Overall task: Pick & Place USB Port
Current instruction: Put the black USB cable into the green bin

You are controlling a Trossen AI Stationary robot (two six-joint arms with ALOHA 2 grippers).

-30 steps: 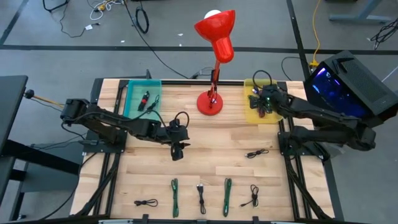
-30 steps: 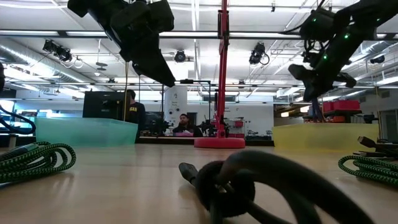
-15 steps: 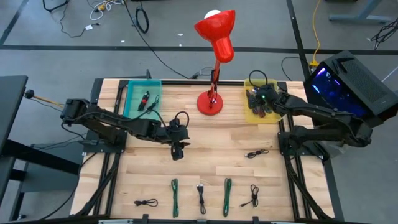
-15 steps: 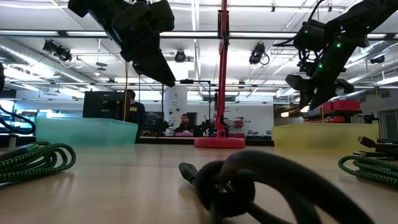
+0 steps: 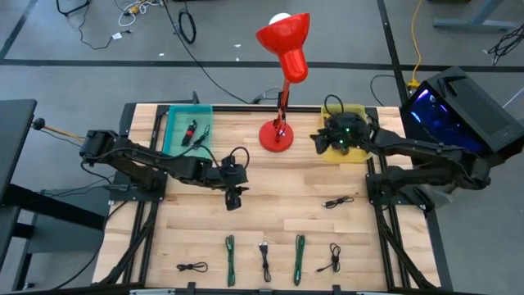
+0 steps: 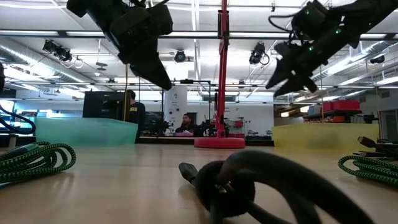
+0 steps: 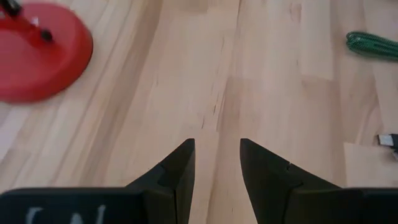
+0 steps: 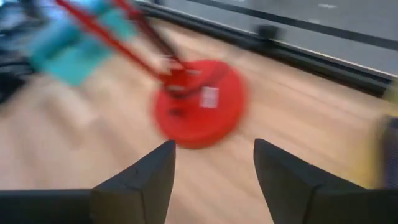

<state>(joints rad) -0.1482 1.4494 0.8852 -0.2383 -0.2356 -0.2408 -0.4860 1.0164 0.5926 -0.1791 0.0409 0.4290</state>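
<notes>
Several coiled cables lie flat on the wooden table: a black one [image 5: 338,201] right of centre, and a front row of black [image 5: 192,267], green [image 5: 230,250], black with a silver plug [image 5: 265,258], green [image 5: 300,256] and black [image 5: 331,259]. My left gripper [image 5: 233,198] [image 7: 217,162] hangs open over bare wood at mid-table, holding nothing. My right gripper [image 5: 319,141] [image 8: 214,165] is open and empty. It slants down at the left edge of the yellow tray [image 5: 358,111], facing the red lamp base [image 8: 199,112].
A red desk lamp stands on its round base [image 5: 277,135] at the far middle. A teal tray [image 5: 176,131] at the far left holds a small black and red item [image 5: 191,131]. In the low view, a black cable [image 6: 249,180] fills the foreground.
My right gripper has swung from over the yellow tray toward the table's left, toward the lamp base. It has tipped from pointing steeply down to a shallower slant, and its fingers have opened. My left gripper has kept still.
</notes>
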